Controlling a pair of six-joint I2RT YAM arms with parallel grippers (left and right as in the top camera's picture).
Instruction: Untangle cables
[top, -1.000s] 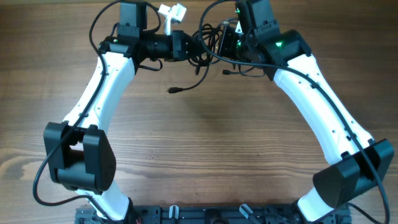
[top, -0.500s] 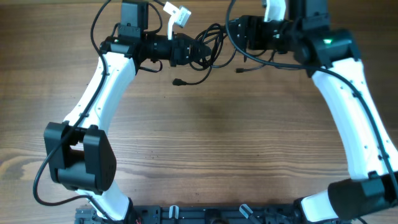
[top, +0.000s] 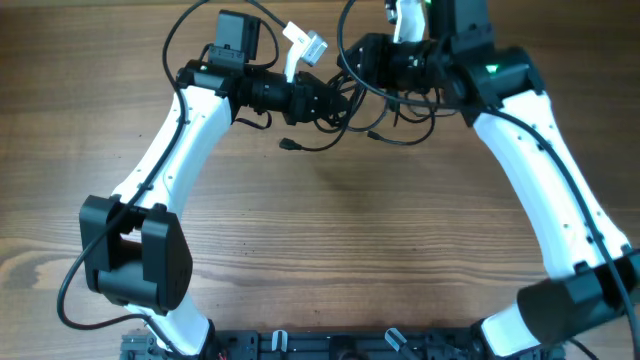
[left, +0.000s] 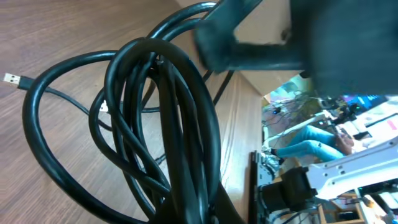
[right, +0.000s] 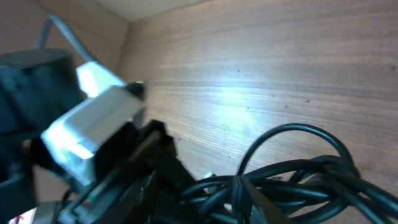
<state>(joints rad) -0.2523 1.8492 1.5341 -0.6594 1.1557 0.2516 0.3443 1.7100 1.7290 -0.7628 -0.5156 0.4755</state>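
Note:
The cables (top: 349, 96) are a tangle of thin black cords held off the table between my two grippers at the far middle. Loose ends with small plugs hang at the lower left (top: 288, 146) and lower middle (top: 372, 133). My left gripper (top: 324, 99) is shut on the bundle from the left. My right gripper (top: 363, 62) is partly open above it at the upper right. In the left wrist view the looped cables (left: 180, 124) fill the frame and hide the jaws; a silver plug (left: 11, 79) lies on the wood. In the right wrist view cables (right: 298, 180) run between my fingers (right: 249, 205).
A white camera mount sticks up behind the left gripper; it also shows in the right wrist view (right: 93, 118). The wooden table (top: 330, 230) stretches toward the front. The arm bases stand at the front edge.
The right arm has swung back left toward the left gripper, and the left gripper has shifted right. The stretched cables have bunched together again between them.

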